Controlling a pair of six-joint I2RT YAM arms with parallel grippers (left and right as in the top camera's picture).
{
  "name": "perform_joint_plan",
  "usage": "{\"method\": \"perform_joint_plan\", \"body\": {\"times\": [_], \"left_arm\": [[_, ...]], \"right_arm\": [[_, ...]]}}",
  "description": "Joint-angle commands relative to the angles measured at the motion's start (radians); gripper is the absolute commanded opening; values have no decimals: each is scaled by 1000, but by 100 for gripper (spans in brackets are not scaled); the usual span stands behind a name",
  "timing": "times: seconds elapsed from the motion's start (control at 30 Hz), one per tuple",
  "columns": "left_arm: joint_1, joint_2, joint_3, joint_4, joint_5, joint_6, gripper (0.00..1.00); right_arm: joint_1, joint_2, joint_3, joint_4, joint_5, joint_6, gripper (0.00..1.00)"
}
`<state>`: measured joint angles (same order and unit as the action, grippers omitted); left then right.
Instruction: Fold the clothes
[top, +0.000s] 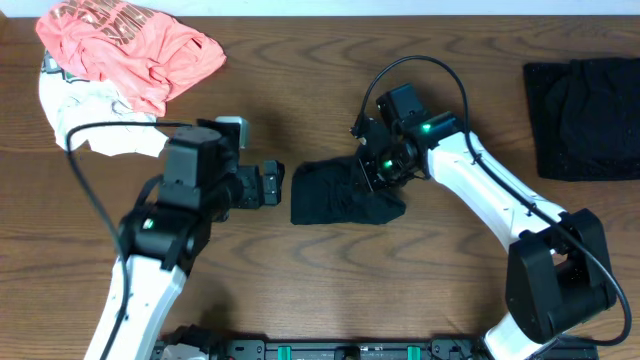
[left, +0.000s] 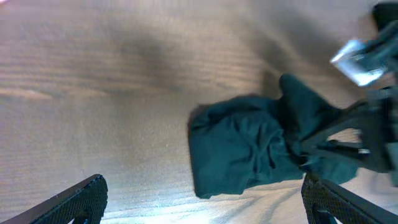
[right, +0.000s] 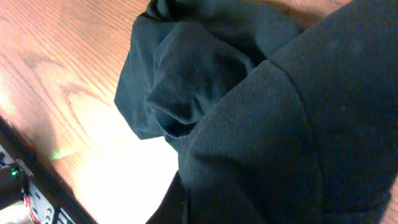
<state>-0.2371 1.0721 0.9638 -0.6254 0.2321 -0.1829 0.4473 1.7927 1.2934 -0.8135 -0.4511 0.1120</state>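
A plain black garment (top: 335, 195) lies bunched in a small heap at the middle of the table. It also shows in the left wrist view (left: 242, 146). My right gripper (top: 378, 168) is at the heap's right end, shut on a raised fold of the black fabric; the left wrist view shows it (left: 323, 146) pinching that fold. In the right wrist view the black cloth (right: 249, 112) fills the middle and right of the frame and hides the jaws. My left gripper (top: 272, 185) is open and empty, just left of the garment, its fingers wide apart (left: 204, 186).
A coral-pink printed shirt (top: 130, 45) lies on a white garment (top: 95, 120) at the back left. Folded black garments (top: 585, 115) lie at the right edge. The table's front rail (top: 320, 350) runs along the near side.
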Motion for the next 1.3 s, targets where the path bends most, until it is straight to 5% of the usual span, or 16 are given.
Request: {"method": "perform_joint_plan", "body": {"times": [0.0, 0.2, 0.27, 0.37, 0.6, 0.9, 1.27], "left_arm": [[5, -42, 1, -22, -9, 5, 100], [5, 6, -5, -137, -28, 5, 98], [5, 42, -17, -143, -35, 5, 91], [5, 113, -27, -122, -28, 4, 52], [5, 322, -28, -6, 191, 5, 8], [11, 591, -28, 74, 344, 6, 6], [18, 656, -41, 154, 378, 10, 6]], "right_arm": [[19, 5, 14, 15, 10, 31, 1], [9, 5, 32, 13, 10, 33, 1], [4, 5, 43, 8, 7, 33, 1], [3, 5, 58, -5, 6, 29, 1], [-9, 1, 68, -16, -6, 29, 1], [-48, -2, 68, -34, -28, 21, 1], [-64, -2, 68, -40, -28, 14, 1]]}}
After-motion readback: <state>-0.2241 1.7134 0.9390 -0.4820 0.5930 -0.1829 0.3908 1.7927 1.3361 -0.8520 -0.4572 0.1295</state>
